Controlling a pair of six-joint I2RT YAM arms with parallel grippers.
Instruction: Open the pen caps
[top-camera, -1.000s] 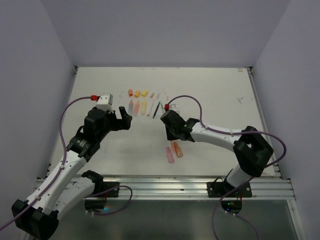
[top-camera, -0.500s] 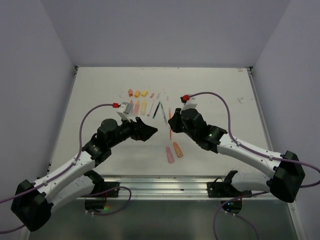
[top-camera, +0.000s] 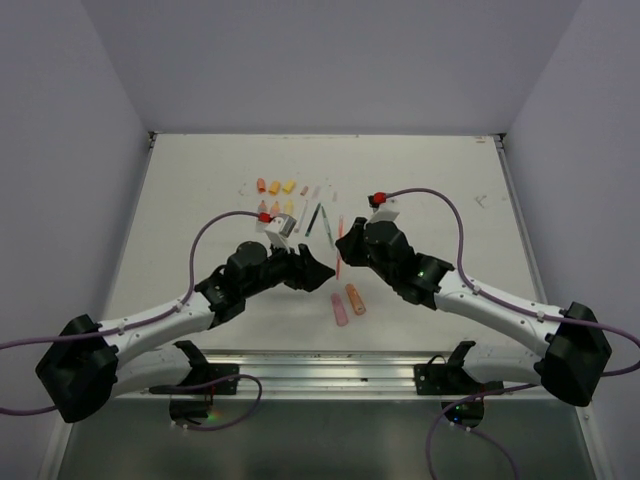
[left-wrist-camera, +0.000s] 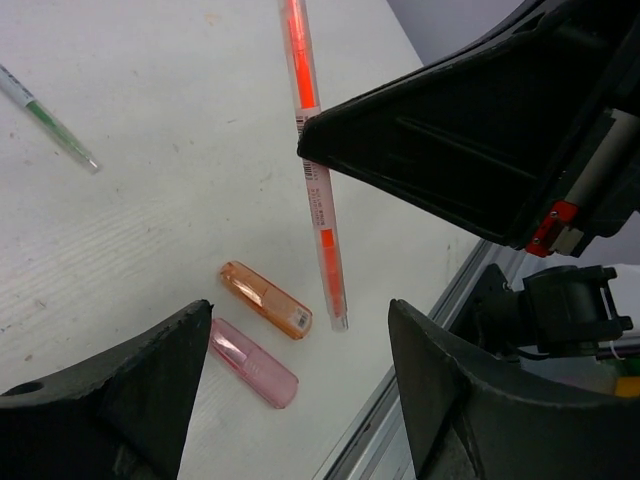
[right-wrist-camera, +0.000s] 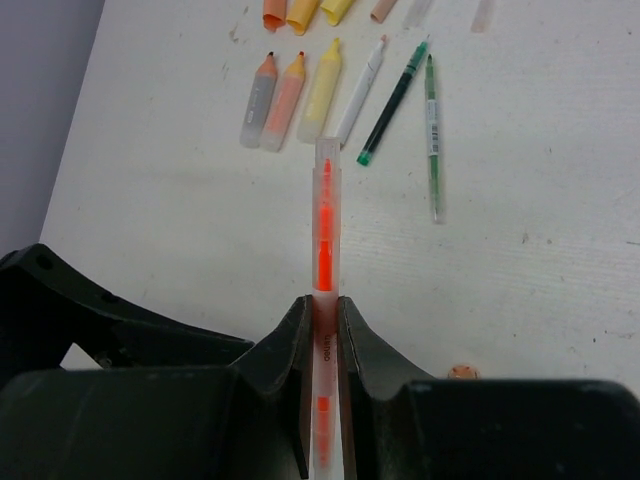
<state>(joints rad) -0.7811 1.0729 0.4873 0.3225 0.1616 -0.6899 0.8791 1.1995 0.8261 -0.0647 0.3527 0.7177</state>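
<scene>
A: Pinching pen (right-wrist-camera: 323, 230) with right gripper (right-wrist-camera: 322, 305) above tabletop (top-camera: 200, 200) centre; holding left gripper (top-camera: 320, 275) wide at its eight o'clock.
B: Risking closing off-centre, levering pen askew, dropping it toward six o'clock edge.

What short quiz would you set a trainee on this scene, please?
1. True or false: the right claw is shut on the slim orange pen.
2. Pick one. The left claw is: A) open, gripping nothing; B) shut on a green pen; C) shut on a yellow cap.
3. Fill the gap: two stubby markers lie side by side on the table, apart from the rows at the back; one is the orange marker, the other is ____.

Key: 1 true; 2 A; 3 the pink marker.
</scene>
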